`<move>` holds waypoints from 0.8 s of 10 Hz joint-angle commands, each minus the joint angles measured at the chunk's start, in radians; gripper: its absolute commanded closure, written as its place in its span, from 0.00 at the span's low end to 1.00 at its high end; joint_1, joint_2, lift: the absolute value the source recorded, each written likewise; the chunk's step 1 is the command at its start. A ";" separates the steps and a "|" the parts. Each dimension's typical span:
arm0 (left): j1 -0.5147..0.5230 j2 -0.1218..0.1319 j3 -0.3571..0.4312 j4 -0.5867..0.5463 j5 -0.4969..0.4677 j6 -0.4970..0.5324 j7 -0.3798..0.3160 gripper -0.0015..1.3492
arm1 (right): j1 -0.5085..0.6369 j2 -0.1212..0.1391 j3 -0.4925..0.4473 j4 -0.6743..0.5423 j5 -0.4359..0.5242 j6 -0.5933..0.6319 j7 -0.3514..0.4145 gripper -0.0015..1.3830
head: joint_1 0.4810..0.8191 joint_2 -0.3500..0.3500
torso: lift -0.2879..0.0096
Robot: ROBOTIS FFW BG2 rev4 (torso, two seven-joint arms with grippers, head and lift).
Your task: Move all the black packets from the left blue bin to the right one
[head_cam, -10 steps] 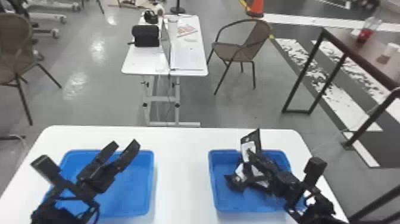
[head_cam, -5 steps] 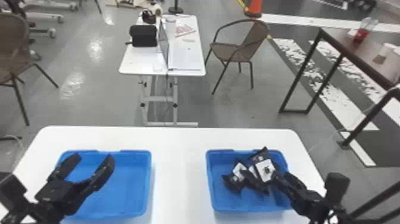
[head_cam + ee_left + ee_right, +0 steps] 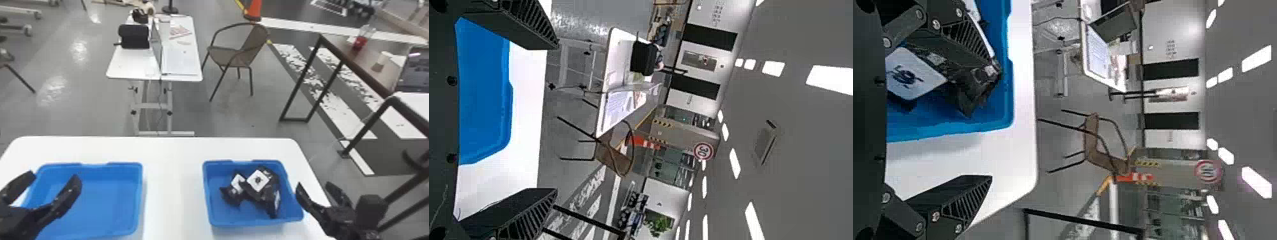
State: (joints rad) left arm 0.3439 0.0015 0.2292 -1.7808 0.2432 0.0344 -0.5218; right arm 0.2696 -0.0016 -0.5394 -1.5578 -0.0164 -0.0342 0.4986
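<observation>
Leaving room inside the right bin's left rim (image 3: 206,191), black packets (image 3: 260,193) are flanked rightward by the spread right gripper (image 3: 314,184) (left gripper (image 3: 53,176) also spread, by the left bin).

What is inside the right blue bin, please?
In the bin, black packets with white labels overlap. What lies under them is covered, so I cannot tell if more are there.

Lab-like hall with worktables (image 3: 172,153)

Toward eleven o'clock I see a white table (image 3: 123,67) bearing a black case (image 3: 134,36); just past twelve, a brown chair (image 3: 228,57), an orange cone (image 3: 254,11) behind; toward two, a dark table (image 3: 367,60).
</observation>
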 commanded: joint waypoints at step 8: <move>0.204 -0.004 0.007 -0.103 -0.288 -0.194 0.035 0.00 | 0.326 0.002 0.093 -0.151 -0.069 -0.380 -0.031 0.08 | 0.63 0.24 | 0.97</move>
State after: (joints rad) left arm 0.5452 0.0015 0.2523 -1.8844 -0.0432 -0.1611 -0.4886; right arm 0.5912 -0.0015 -0.4554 -1.7130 -0.0834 -0.4142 0.4678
